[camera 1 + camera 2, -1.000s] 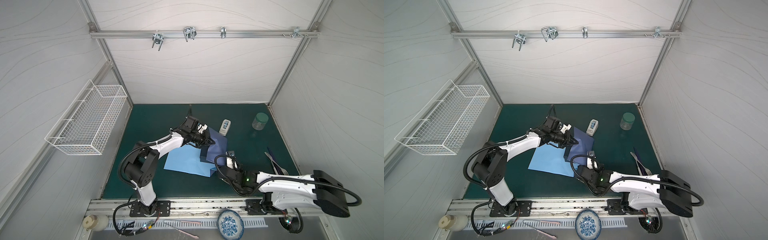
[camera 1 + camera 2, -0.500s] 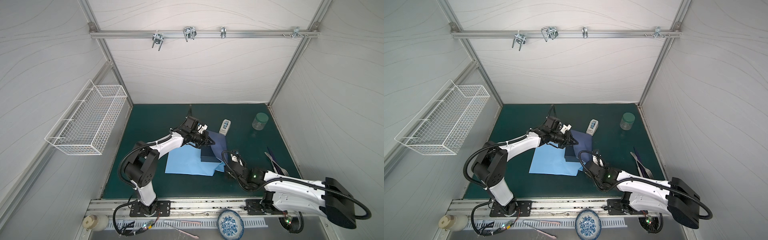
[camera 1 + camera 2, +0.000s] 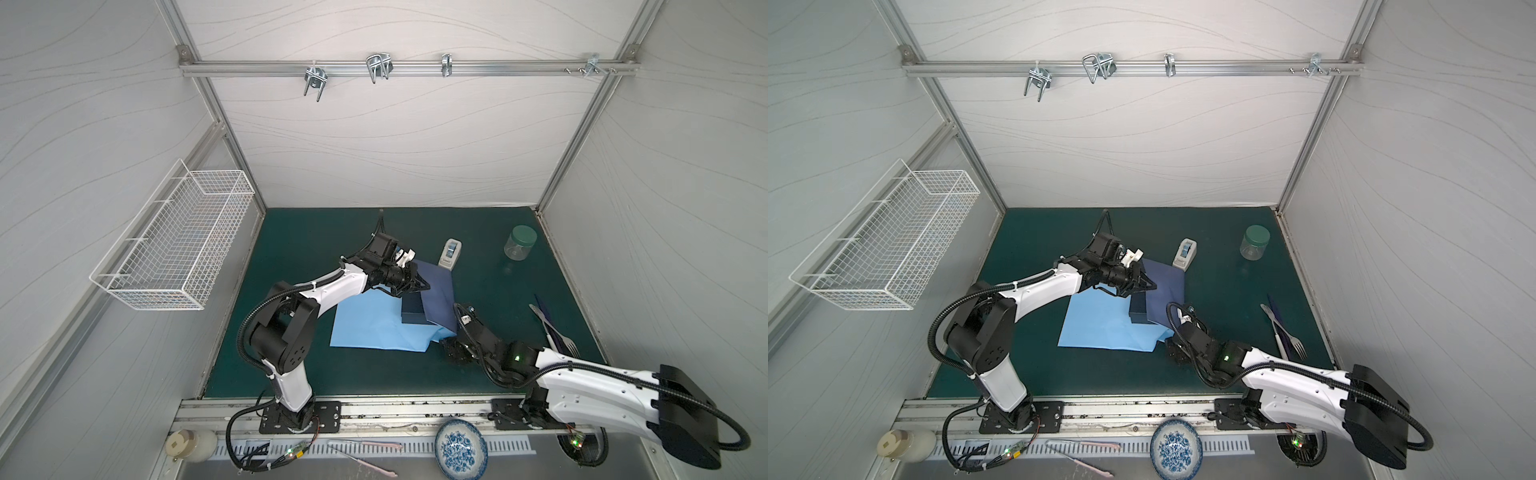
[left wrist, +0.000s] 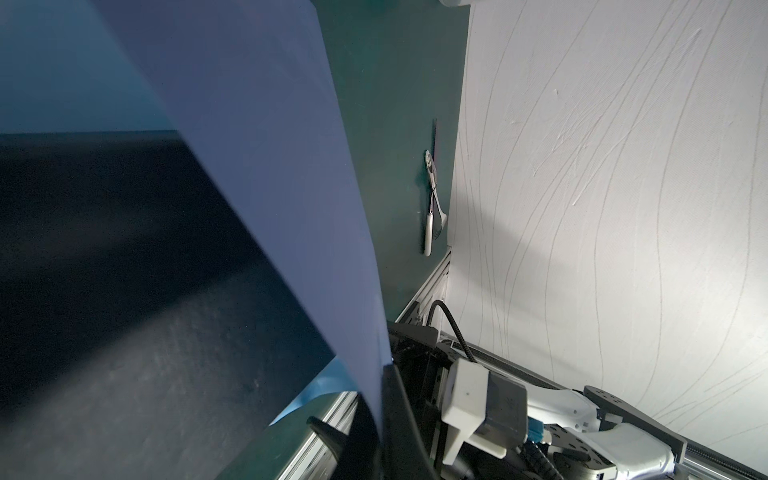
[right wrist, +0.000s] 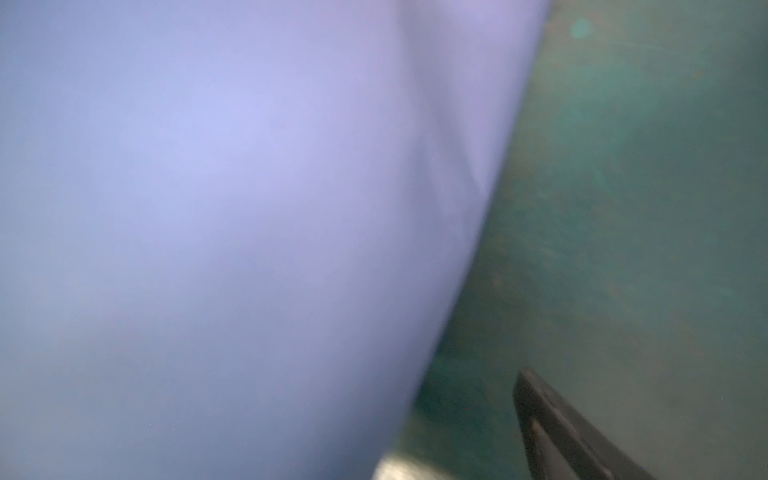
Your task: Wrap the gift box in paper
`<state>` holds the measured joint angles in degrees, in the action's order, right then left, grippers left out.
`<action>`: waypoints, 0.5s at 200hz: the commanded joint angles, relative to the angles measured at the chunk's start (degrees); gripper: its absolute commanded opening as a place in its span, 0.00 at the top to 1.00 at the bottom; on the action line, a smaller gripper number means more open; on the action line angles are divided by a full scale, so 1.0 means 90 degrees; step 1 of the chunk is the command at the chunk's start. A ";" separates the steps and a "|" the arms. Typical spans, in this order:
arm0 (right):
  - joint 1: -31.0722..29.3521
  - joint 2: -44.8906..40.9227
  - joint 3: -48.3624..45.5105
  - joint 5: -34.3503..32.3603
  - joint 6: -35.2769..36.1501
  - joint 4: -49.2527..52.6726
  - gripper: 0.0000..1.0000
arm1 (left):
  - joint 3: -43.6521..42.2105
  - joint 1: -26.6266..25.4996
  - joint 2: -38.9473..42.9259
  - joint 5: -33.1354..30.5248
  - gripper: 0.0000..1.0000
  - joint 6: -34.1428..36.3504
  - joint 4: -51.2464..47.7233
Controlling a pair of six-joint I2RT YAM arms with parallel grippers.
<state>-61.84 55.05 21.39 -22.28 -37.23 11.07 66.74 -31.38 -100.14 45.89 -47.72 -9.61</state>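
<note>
Bench layout, both top views.
The dark navy square cardboard gift box (image 3: 412, 311) sits on the right part of the thin blue paper sheet (image 3: 370, 328), which lies mid-way on the dark green table mat (image 3: 316, 241); one flap rises over the box's right side. Behind the box I find the small white tape dispenser (image 3: 451, 252), with the clear green-lidded jar (image 3: 519, 243) to its right. The grey metal fork (image 3: 568, 344) lies near the mat's right edge.

Left jaws clamped, right jaws wide.
</note>
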 commanded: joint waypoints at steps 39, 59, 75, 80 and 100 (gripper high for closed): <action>0.0021 0.0432 -0.0132 -0.0550 -0.0766 -0.1200 0.05 | 0.0261 0.0026 -0.0046 0.0077 1.00 0.0071 0.0081; 0.0035 0.0632 -0.0031 -0.0907 -0.0773 -0.1083 0.05 | 0.0266 0.0020 -0.0007 0.0085 1.00 0.0087 0.0079; 0.0045 0.0822 0.0065 -0.1202 -0.0773 -0.0692 0.07 | 0.0280 0.0020 -0.0006 0.0101 1.00 0.0082 0.0067; 0.0064 0.0881 0.0084 -0.1255 -0.0776 -0.0582 0.08 | 0.0289 0.0021 -0.0009 0.0106 1.00 0.0086 0.0064; 0.0120 0.1003 0.0051 -0.1371 -0.0831 -0.0250 0.10 | 0.0290 0.0024 0.0022 0.0115 1.00 0.0093 0.0061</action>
<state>-61.54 62.94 20.93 -30.17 -42.85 3.99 66.74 -31.38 -100.14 45.93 -47.70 -9.61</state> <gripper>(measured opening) 0.909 0.057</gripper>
